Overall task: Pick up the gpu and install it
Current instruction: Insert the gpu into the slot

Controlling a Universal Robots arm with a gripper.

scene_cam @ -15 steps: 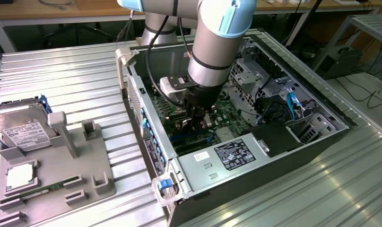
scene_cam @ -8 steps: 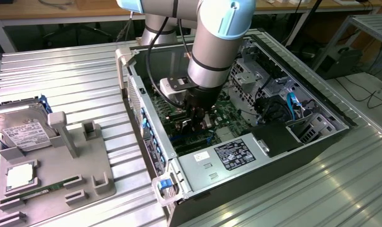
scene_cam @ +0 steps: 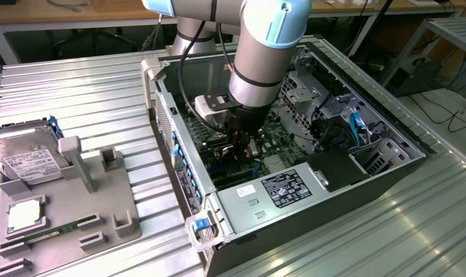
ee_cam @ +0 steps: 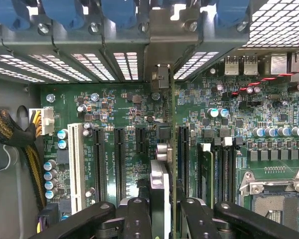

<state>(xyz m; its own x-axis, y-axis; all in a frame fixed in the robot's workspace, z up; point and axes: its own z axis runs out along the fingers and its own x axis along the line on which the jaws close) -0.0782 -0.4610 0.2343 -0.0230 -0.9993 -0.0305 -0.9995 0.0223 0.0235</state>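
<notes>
— While we note the layout from the exterior view's left: the grey tray (scene_cam: pixel 102 231) holds the hard drive (scene_cam: pixel 29 164) and the memory stick (scene_cam: pixel 56 234), both well apart from the work. To the right of it stands the open case (scene_cam: pixel 183 144), and the arm reaches down inside it.

— Agreed. And the gripper (ee_cam: pixel 162 219)?

— Clenched on the gpu (ee_cam: pixel 159 184). In the wrist view we see the card edge-on between the two black fingers (ee_cam: pixel 137 216), poised above the motherboard (ee_cam: pixel 129 104). We cannot tell whether its lower edge touches a slot yet.

— Which slot do we read it over?

— It sits beyond the white slot (ee_cam: pixel 75 164) and three black slots (ee_cam: pixel 118 159), on the CPU socket (ee_cam: pixel 271 191) side of them. Its far end points at the rear bracket opening (ee_cam: pixel 162 77).

— Our judgement for doing this well, then?

— Keep the card upright and parallel to the slot's length. Line the metal end up with the rear opening before any downward push. Press straight down and evenly, since a tilt could jam one end. The small capacitors (ee_cam: pixel 213 113) nearby look vulnerable to a sideways slip.

— Noted. A firm grip matters; the card could pivot between the fingers under load.
</notes>
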